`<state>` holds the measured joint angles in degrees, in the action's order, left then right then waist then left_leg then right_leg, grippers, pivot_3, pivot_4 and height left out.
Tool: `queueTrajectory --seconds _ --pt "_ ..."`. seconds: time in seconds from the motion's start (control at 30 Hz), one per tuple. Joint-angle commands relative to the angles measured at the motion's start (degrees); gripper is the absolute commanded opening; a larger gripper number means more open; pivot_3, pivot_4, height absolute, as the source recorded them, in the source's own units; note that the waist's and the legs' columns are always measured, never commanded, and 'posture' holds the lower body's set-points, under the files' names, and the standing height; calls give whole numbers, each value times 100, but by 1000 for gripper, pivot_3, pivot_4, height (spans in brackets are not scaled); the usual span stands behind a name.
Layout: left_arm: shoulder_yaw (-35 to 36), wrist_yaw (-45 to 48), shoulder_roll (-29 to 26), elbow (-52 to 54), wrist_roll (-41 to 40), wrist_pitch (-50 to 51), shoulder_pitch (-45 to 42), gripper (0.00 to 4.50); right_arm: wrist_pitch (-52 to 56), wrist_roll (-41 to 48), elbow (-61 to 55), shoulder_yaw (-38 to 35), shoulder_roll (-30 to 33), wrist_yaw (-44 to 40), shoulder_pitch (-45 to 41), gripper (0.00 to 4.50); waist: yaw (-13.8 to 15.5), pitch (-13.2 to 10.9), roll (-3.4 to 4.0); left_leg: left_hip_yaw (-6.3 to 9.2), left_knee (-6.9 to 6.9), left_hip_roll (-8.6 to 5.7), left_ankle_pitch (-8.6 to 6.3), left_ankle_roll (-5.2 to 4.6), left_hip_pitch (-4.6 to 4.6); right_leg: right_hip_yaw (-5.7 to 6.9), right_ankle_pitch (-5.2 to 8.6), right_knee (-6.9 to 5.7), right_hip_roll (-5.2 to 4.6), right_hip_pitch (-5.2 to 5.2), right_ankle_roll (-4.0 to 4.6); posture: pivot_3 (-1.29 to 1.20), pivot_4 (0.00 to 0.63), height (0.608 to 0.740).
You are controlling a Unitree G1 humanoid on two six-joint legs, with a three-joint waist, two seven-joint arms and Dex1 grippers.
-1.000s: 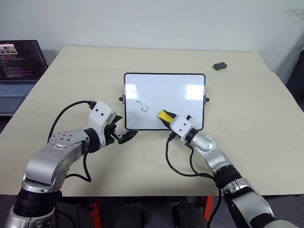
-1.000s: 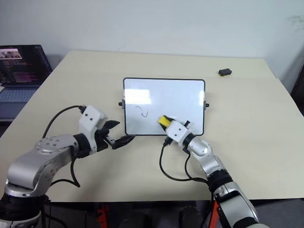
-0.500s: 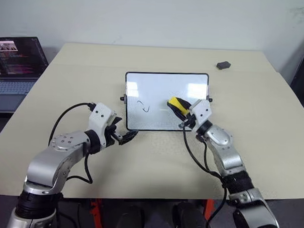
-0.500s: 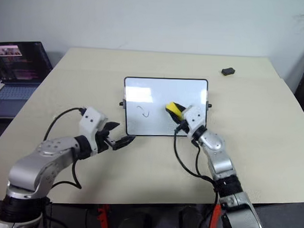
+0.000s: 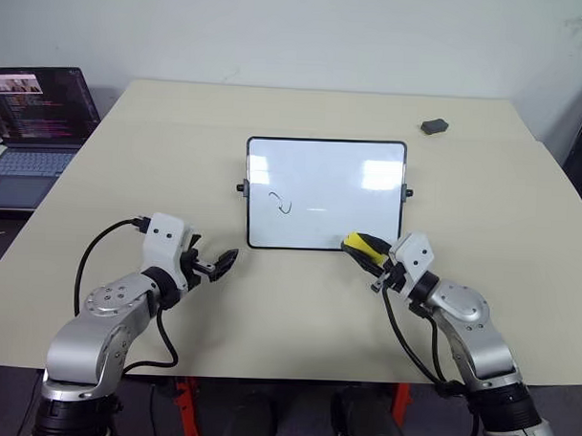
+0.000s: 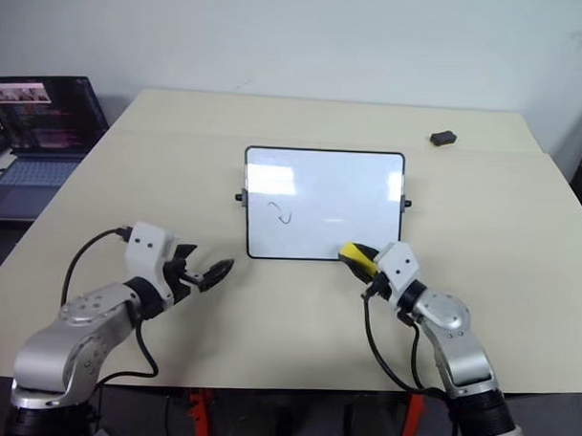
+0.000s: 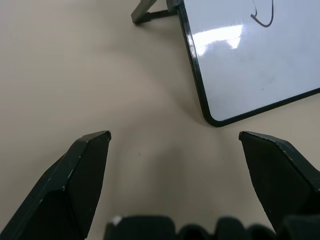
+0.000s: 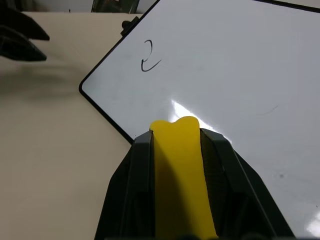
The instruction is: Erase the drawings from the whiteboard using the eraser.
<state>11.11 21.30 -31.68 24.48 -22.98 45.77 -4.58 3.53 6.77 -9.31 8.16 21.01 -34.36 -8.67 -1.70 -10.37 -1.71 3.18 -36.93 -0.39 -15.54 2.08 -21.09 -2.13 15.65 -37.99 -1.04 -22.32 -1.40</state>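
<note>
The right end effector [image 5: 366, 251] clamps the small yellow oblong eraser [image 5: 360, 243], seemingly light and slightly squashy, by its long sides at the glossy black-framed whiteboard's [image 5: 325, 192] near edge, one squiggle [image 5: 282, 204] left, while the left end effector [image 5: 216, 265] hangs open over the beige tabletop [image 5: 130, 174].

I see the whiteboard [image 5: 325, 193] propped up mid-table, black-framed, with one curly squiggle [image 5: 282, 204] left on its left half. The yellow eraser [image 5: 364, 245] sits clamped at the board's near edge.
</note>
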Motion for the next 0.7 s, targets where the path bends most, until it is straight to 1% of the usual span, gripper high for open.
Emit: queueTrajectory --seconds 0.03,0.17,0.3,0.37,0.53,0.6,0.7 --pt "120 -28 -7 119 57 -152 -40 4500 -291 -153 -273 -4 -63 179 54 966 -3 0 0 0 1 0 0 0 0 0 0 0 0 0 0 0 150 740" --pt "153 124 -207 -45 46 -88 -122 4500 -531 -398 -10 221 -390 320 -615 965 -45 -3 1 -10 1 5 0 1 6 -4 0 -3 4 -1 0 0 150 740" --pt "187 220 -348 -229 30 -37 -320 4500 -913 -979 771 534 -749 645 -1583 965 -24 -3 1 -6 1 7 3 3 14 -1 0 -8 9 1 1 0 150 740" --pt "205 225 -375 -291 37 -35 -393 4500 -1005 -1125 1196 602 -919 770 -2004 965 -13 -3 0 -6 -1 6 3 3 12 -1 -1 -7 9 1 2 0 150 740" --pt "148 285 -428 -294 14 10 -433 4500 -1379 -1523 2766 713 -1440 1239 -3310 965 -15 -3 0 -6 2 1 2 4 5 -2 -3 -5 2 -4 4 0 150 740" --pt "89 337 -449 -265 -5 37 -478 4500 -1770 -1734 3740 744 -1639 1557 -3915 965 -18 -3 1 -5 5 3 0 7 4 1 -3 -4 2 -8 4 0 150 740" --pt "66 399 -467 -180 -48 112 -512 4500 -2285 -1982 5024 777 -1823 1993 -4498 965 -22 -3 0 -7 6 3 0 9 -10 0 -3 -4 2 -25 5 0 150 740"
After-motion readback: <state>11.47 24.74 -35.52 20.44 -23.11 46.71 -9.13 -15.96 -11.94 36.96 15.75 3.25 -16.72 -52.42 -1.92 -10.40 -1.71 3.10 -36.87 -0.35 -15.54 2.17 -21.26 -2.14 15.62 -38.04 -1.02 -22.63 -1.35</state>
